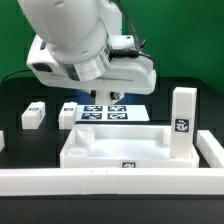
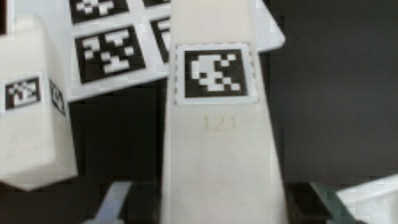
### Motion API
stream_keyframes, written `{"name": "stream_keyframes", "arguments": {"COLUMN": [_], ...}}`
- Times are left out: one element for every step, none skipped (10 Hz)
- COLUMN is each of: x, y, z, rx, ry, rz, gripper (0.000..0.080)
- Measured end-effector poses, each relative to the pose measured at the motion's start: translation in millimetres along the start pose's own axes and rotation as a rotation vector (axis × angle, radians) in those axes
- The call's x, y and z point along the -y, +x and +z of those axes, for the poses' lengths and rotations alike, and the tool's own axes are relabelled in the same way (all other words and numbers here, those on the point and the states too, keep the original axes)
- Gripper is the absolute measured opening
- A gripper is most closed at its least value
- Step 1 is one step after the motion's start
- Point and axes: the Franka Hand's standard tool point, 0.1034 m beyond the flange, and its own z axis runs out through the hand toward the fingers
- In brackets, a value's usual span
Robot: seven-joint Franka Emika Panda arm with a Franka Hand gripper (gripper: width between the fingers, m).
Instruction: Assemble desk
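In the wrist view a white square-section leg [image 2: 217,130] with a black-and-white tag [image 2: 214,75] runs lengthwise between my fingers [image 2: 121,200]. My gripper [image 2: 224,206] is shut on this leg over the marker board [image 2: 125,45]. In the exterior view the gripper [image 1: 103,98] hangs low over the marker board [image 1: 125,113], and the hand hides most of the held leg. The desk panel [image 1: 100,152], white with a raised rim, lies in front of it. One leg [image 1: 181,122] stands upright at the panel's corner on the exterior view's right.
Two loose legs [image 1: 33,114] [image 1: 67,114] lie on the black table at the exterior view's left; one of them [image 2: 27,115] lies beside the held leg. A low white border rail [image 1: 110,182] runs along the front and up the right side.
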Motion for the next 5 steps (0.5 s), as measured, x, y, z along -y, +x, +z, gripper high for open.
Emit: {"name": "stream_keyframes", "arguments": {"x": [10.1, 17.9, 13.2, 11.3, 15.9], "y": [-4.0, 1.9, -2.2, 5.5, 7.7], "z": [-29.6, -84.6, -108.4, -123.0, -118.2], "rx": [-0.009, -0.194, -0.274, -0.379, -0.459], "ry": [0.013, 0.058, 0.08, 0.093, 0.097], "rz": [-0.011, -0.035, -0.043, -0.046, -0.05], "gripper": [0.0291, 0.0291, 0.0291, 0.0291, 0.0291]}}
